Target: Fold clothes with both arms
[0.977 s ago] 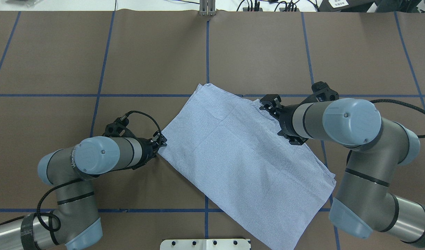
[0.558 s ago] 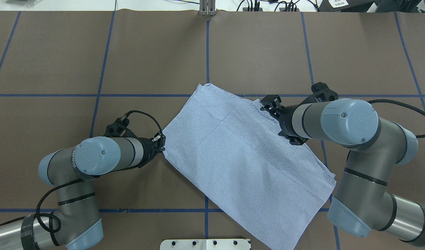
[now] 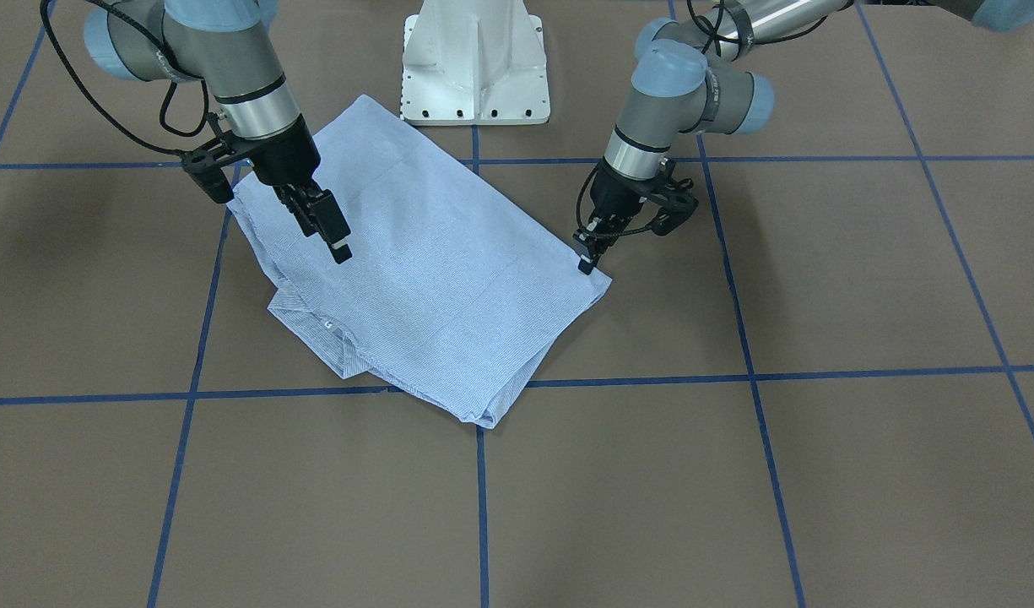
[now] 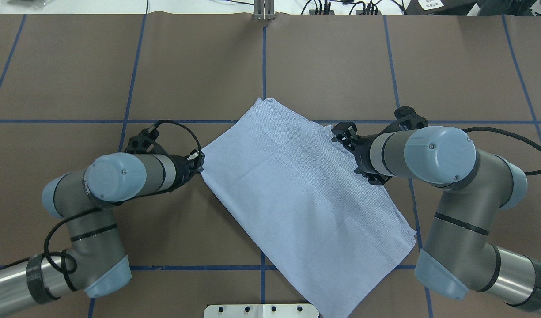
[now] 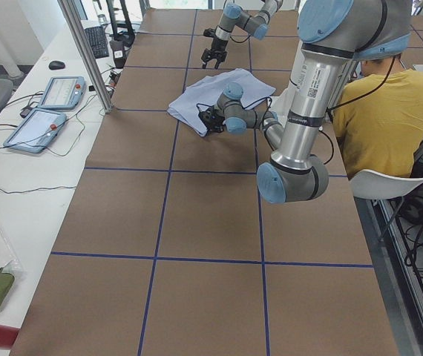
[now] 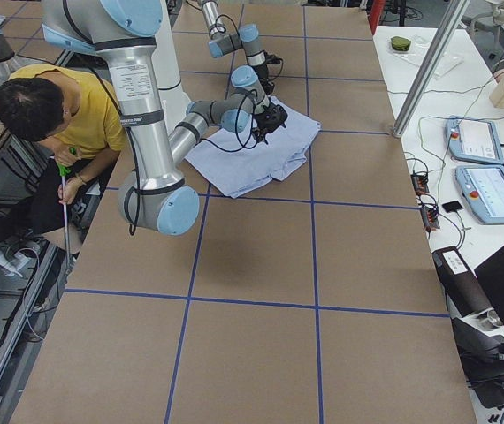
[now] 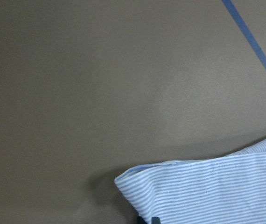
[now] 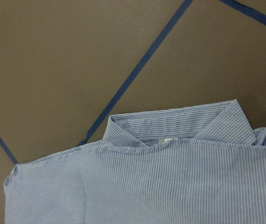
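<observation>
The striped shirt (image 4: 305,198) lies folded into a long slanted rectangle on the brown table and also shows in the front view (image 3: 449,279). Its collar (image 8: 170,123) and small white label (image 8: 169,140) face away from the robot. My left gripper (image 4: 200,168) is shut on the shirt's left corner (image 7: 217,191), low at the table, and shows in the front view (image 3: 584,263). My right gripper (image 3: 339,247) is wide open above the fabric just behind the collar. It also shows from overhead (image 4: 341,132).
The white pedestal base (image 3: 474,67) stands at the table's near edge, right behind the shirt's rear end. Blue tape lines (image 4: 263,66) grid the table. A seated person in yellow (image 5: 389,111) is beside the robot. Teach pendants (image 6: 482,159) lie on the far side table.
My left gripper moved up and left with the shirt corner in it. The whole shirt slid and turned slightly that way. My right gripper stayed almost in place.
</observation>
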Available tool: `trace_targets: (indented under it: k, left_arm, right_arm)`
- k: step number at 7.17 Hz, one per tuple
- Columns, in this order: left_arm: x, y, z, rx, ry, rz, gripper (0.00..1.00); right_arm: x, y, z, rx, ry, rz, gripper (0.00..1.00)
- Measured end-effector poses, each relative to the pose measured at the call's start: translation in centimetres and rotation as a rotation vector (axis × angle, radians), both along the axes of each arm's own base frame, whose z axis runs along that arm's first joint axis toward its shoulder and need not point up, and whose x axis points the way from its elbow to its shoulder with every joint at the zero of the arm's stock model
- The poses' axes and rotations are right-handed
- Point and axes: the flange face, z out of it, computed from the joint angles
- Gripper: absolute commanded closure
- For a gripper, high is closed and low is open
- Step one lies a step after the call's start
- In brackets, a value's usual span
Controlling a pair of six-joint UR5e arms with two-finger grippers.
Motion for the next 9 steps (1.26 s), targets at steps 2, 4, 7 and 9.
trace_targets:
  k: [2, 4, 7, 9]
  left_arm:
    - [-0.9, -10.3, -0.5, 0.087, -0.064, -0.092, 1.0]
    - [-1.3, -21.5, -1.1, 0.181, -0.085, -0.192, 0.74]
    - [-2.0, -27.1, -1.8, 0.249, -0.144, -0.203, 0.29]
    - [-4.9, -25.1, 0.7, 0.27, -0.14, -0.187, 0.3]
  right_arm:
    - [-0.2, -0.1, 0.3, -0.001, 0.007, -0.001, 0.0]
    - [-0.4, -0.1, 0.3, -0.002, 0.007, 0.001, 0.0]
    - [-3.9, 1.6, -1.3, 0.006, -0.01, -0.022, 0.0]
    - [-8.5, 6.2, -2.3, -0.015, -0.035, 0.034, 0.0]
